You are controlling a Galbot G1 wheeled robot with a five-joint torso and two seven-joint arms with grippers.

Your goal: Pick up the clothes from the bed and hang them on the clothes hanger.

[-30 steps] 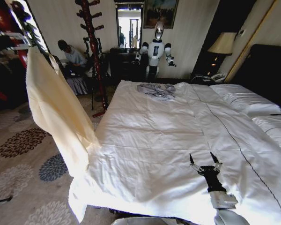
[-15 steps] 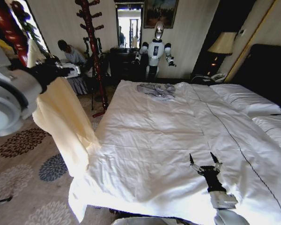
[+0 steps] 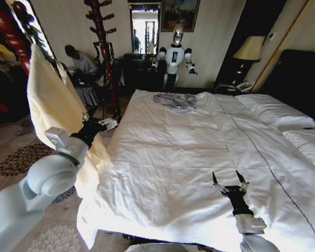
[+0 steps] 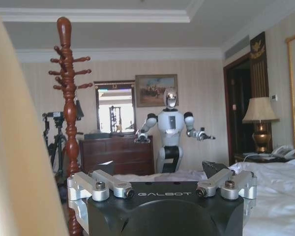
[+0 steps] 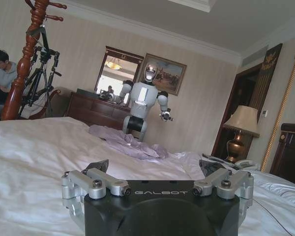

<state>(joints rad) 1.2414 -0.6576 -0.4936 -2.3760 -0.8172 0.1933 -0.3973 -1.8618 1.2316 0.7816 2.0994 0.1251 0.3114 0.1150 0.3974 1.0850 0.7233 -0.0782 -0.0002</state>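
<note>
The clothes [image 3: 52, 105], one pale cream garment, hang full length off the bed's [image 3: 199, 168] near left corner, their top up by the picture's left edge, where the clothes hanger is presumably hidden in the fabric, though the head view is too cluttered there to make it out. So the lifting off the duvet looks done, and the hanging done or nearly so; what remains, at most, is letting the garment settle. The left gripper [image 3: 109, 123] sits just beside the hanging cloth, on its bed side and at about mid-height, with its jaws spread and nothing between them; half a second ago that arm was raised near the garment's top, and it has since dropped. The right gripper [image 3: 229, 181] hovers low over the duvet well to the other side, fingers splayed wide, unchanged. A smaller grey-blue garment [image 3: 174, 101] lies far beyond both.
</note>
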